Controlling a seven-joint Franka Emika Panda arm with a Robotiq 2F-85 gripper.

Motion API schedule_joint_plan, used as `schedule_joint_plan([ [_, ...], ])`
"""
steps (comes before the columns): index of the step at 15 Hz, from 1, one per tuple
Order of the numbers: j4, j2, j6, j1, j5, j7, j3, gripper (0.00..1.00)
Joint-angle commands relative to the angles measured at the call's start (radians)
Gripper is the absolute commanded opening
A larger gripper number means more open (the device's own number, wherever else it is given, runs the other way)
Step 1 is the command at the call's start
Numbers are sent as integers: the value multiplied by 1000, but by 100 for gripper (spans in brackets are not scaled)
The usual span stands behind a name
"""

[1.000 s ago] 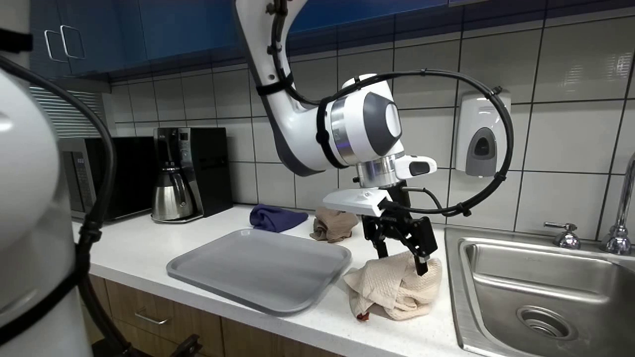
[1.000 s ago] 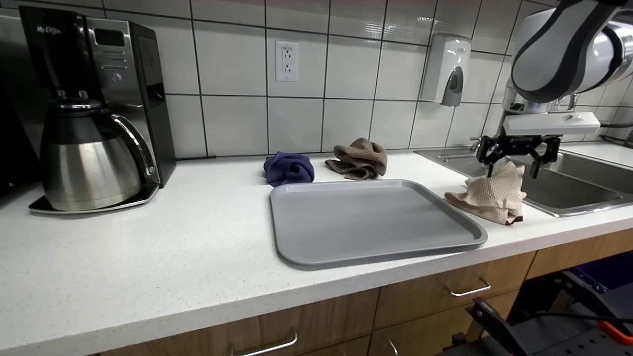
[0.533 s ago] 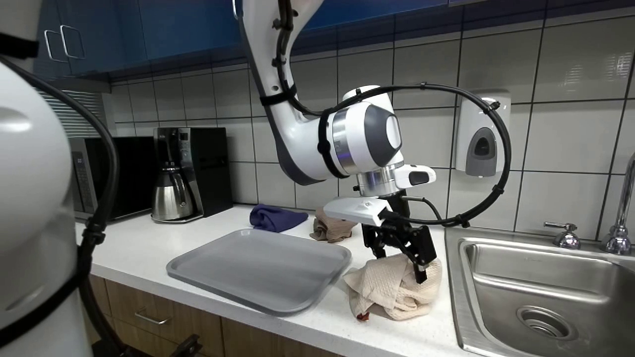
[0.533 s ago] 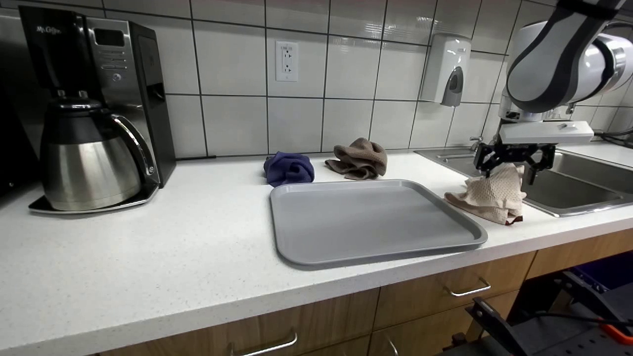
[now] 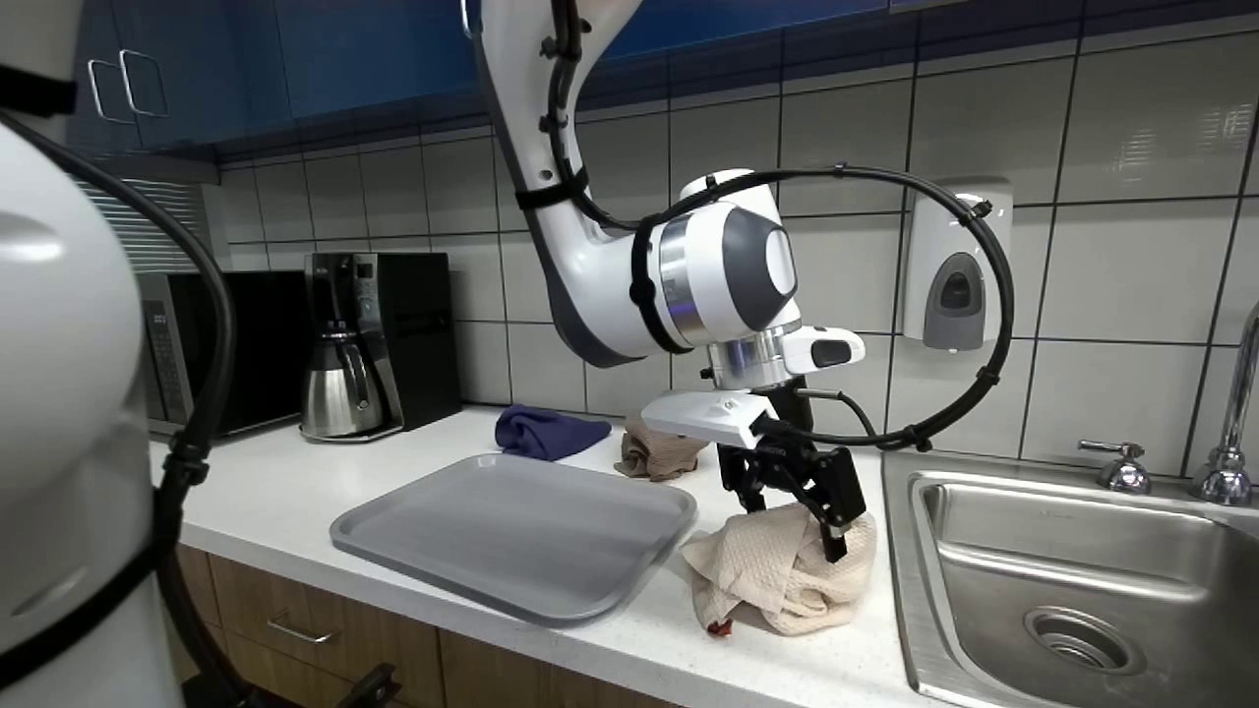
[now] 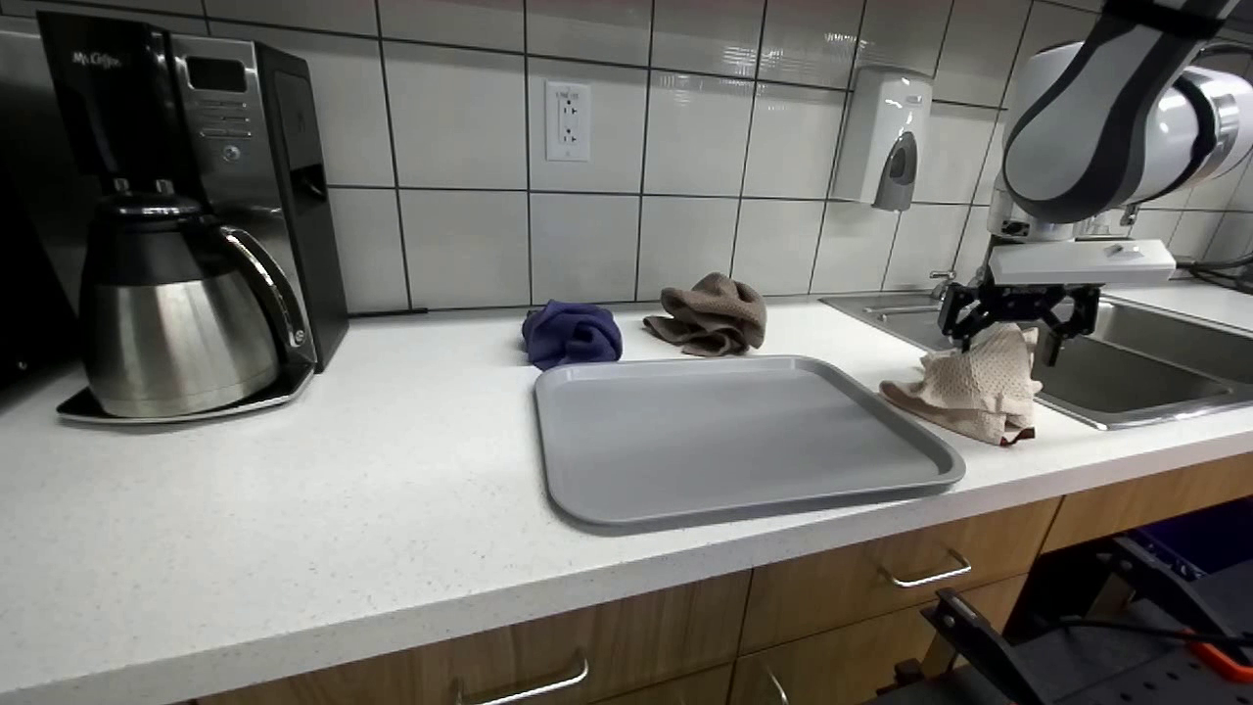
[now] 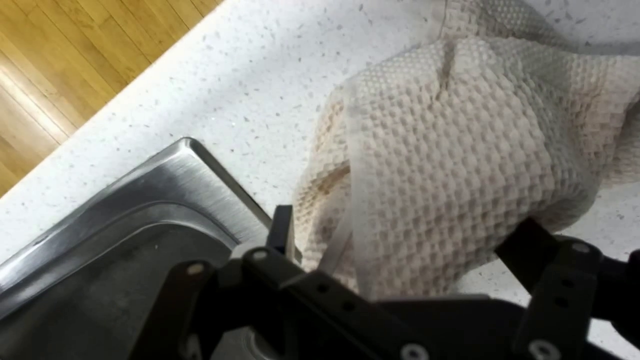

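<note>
Beige cloth (image 7: 460, 150): crumpled in a loose mound on the white, speckled tabletop (image 6: 343, 509), between the gray tray (image 6: 744, 441) and the sink (image 5: 915, 570).
Gripper (image 5: 795, 528): spread wide and holding nothing; in the wrist view its fingers straddle the cloth's upper folds, though whether they touch the fabric cannot be told.
Handling: likely light, limp and soft, hard to damage; it should squash easily, and loose corners would probably trail.
Best hold: the raised bulk between the fingers looks thick enough to bunch; a shallow pinch might catch only one layer.
Weave: waffle-like dimples that should resist slipping; a flat, smoother hem runs down one fold.
Dark red patch (image 5: 721, 627): at the cloth's lower edge, too small to identify.
Tray shape: shallow, round-cornered, smooth and matte, probably stiff plastic.
Navy cloth (image 6: 573, 335): a compact, rounded bundle, seemingly of finer fabric.
Brown cloth (image 6: 715, 313): loosely heaped and textured, near the tiled wall (image 6: 460, 245).
Sink finish: brushed metal with a rounded basin corner.
</note>
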Motion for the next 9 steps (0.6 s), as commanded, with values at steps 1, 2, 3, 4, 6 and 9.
schedule_joint_plan([
  [1, 1, 1, 0, 34, 17, -15, -32, 100],
  [2, 1, 1, 0, 34, 17, -15, -32, 100],
  [3, 1, 1, 0, 34, 17, -15, -32, 100],
  [4, 1, 1, 0, 34, 17, -15, -32, 100],
  [6, 1, 1, 0, 34, 17, -15, -32, 100],
  [9, -16, -1, 32, 34, 74, -38, -25, 100],
])
